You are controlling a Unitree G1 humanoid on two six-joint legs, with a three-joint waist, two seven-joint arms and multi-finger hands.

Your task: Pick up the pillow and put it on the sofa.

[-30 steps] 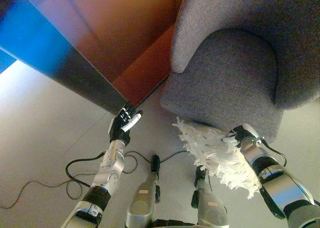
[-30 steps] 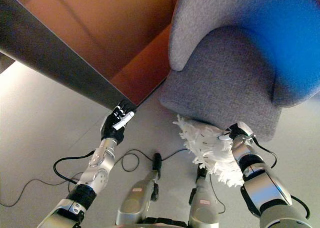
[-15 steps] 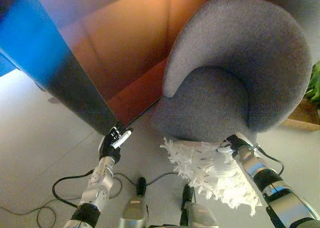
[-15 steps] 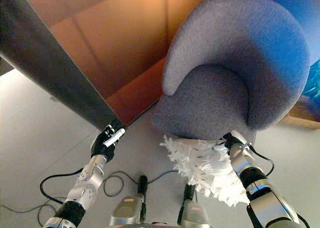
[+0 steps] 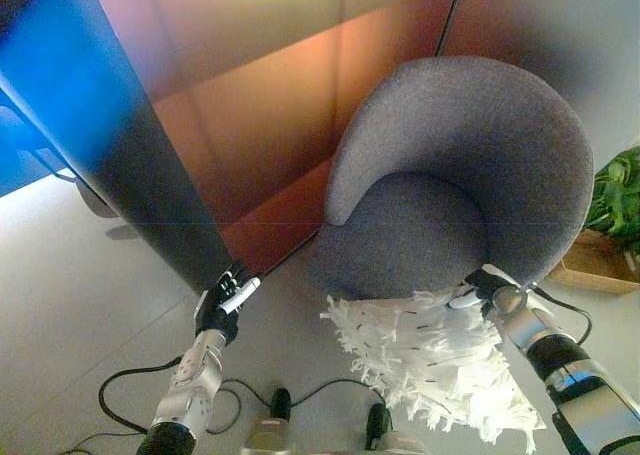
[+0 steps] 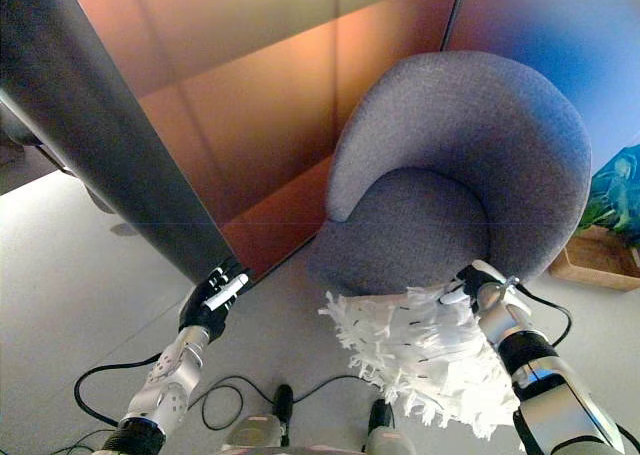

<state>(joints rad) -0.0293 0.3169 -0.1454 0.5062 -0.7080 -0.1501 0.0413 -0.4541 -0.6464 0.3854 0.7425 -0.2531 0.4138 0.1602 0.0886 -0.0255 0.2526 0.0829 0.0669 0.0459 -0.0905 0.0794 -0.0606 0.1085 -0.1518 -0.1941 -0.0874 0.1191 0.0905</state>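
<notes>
The pillow [image 5: 430,355] is white and shaggy with long fringes. It hangs from my right hand [image 5: 483,291], whose fingers are curled round its top right edge, just in front of the seat's front edge. The sofa [image 5: 470,185] is a grey round armchair with a curved back, its seat bare. In the right eye view the pillow [image 6: 415,350] hangs below my right hand [image 6: 476,287] in front of the sofa [image 6: 470,175]. My left hand [image 5: 222,300] is empty with straight fingers, low at the left, near the base of a dark panel.
A dark slanted panel [image 5: 130,165] and an orange-brown wall [image 5: 260,95] stand left of the sofa. A wooden planter with a green plant [image 5: 610,225] stands at the right. The floor [image 5: 80,305] is pale.
The camera has tilted up, so the whole sofa and the plant now show. My right hand has lifted the pillow up to the seat's front edge. My left hand stays idle.
</notes>
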